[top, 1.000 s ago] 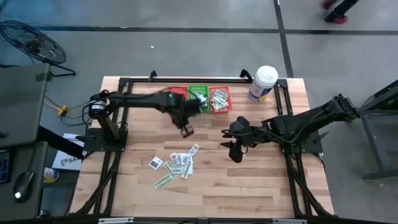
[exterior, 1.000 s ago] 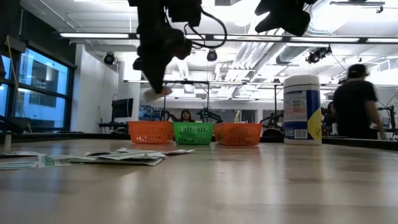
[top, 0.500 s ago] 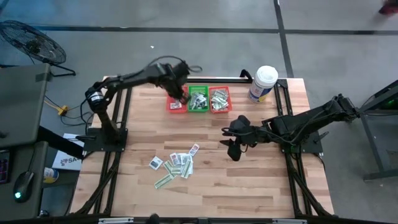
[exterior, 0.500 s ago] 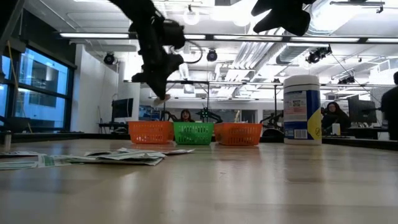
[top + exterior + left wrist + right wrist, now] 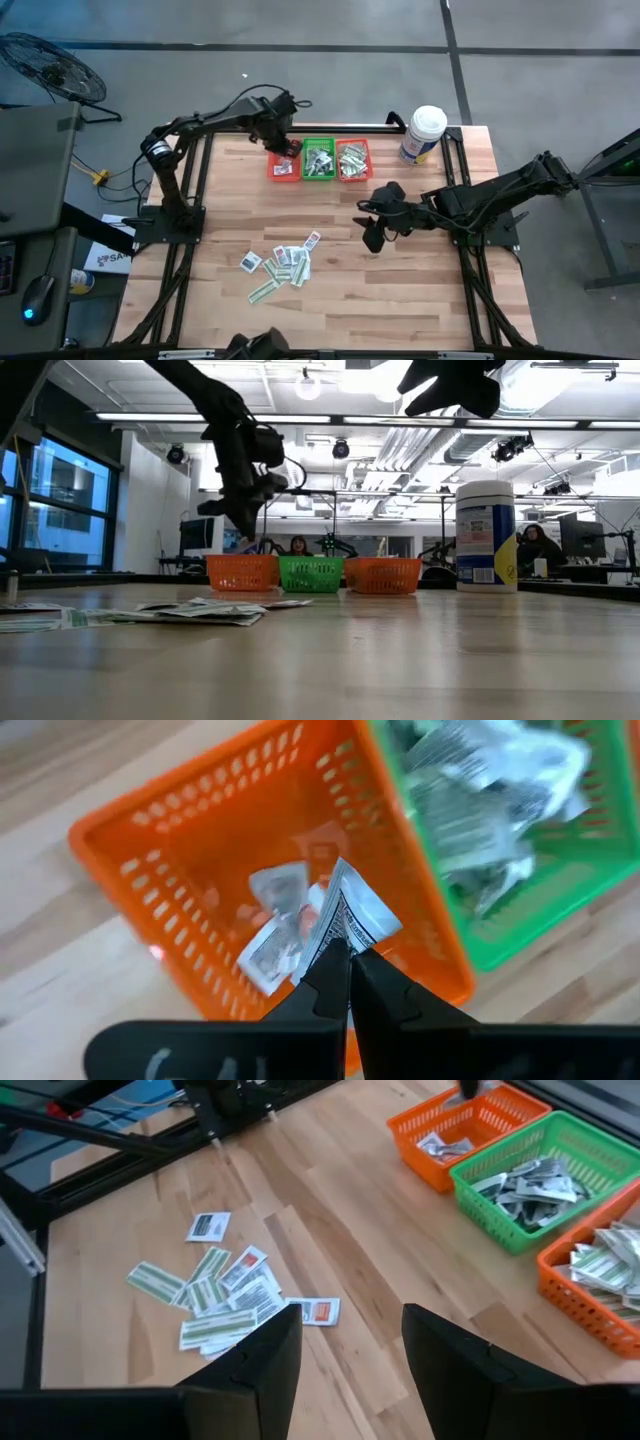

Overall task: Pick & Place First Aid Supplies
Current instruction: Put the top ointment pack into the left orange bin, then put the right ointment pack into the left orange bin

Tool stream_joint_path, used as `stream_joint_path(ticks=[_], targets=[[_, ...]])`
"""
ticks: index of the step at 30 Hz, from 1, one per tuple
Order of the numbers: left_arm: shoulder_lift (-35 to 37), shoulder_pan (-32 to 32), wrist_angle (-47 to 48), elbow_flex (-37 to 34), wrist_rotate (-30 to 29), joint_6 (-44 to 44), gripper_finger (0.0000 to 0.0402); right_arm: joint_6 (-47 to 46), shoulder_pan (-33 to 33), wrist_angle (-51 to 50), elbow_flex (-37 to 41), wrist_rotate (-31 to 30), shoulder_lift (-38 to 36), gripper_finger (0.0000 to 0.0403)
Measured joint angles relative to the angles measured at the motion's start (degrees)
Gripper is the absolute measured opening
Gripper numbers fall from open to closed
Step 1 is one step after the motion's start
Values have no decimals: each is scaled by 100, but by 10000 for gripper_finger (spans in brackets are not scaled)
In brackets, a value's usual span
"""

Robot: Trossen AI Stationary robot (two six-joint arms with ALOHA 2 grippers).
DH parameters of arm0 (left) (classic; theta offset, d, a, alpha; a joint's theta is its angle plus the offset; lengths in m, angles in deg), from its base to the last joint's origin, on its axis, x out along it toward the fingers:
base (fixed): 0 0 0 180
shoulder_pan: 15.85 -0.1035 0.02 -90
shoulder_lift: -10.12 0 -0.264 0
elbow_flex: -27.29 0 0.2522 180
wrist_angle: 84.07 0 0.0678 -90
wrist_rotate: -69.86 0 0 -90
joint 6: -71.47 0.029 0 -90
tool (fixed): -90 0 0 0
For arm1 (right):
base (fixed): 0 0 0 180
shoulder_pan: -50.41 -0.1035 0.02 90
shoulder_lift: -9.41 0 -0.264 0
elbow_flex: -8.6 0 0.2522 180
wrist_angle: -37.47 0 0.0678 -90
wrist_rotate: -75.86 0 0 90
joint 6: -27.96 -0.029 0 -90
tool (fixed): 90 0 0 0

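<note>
Jaws of the left gripper (image 5: 347, 952) pinched on one white packet (image 5: 352, 915) right over the leftmost orange basket (image 5: 190, 850), right gripper (image 5: 350, 1342) hanging part open and empty mid-table. Looks roughly half done: baskets hold plenty, but a loose pile (image 5: 283, 262) sits unsorted on the table (image 5: 420, 300). Best visible from the left wrist view: the pinched packet and a couple already inside that basket.
</note>
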Motion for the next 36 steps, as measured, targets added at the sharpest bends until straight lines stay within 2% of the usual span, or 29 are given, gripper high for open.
stream_joint_path(ticks=[11, 22, 26, 36], targets=[[-2, 132, -37, -441, -27, 10, 9, 8, 2, 0, 0, -114, 0, 168], [-2, 276, -25, -430, -174, 28, 101, 17, 2, -10, 0, 105, 0, 168], [29, 377, 124, -298, -162, 295, 122, 18, 2, -24, 0, 208, 0, 168], [287, 1370, 318, -74, -195, 520, 123, 19, 2, -24, -2, 325, 0, 168]])
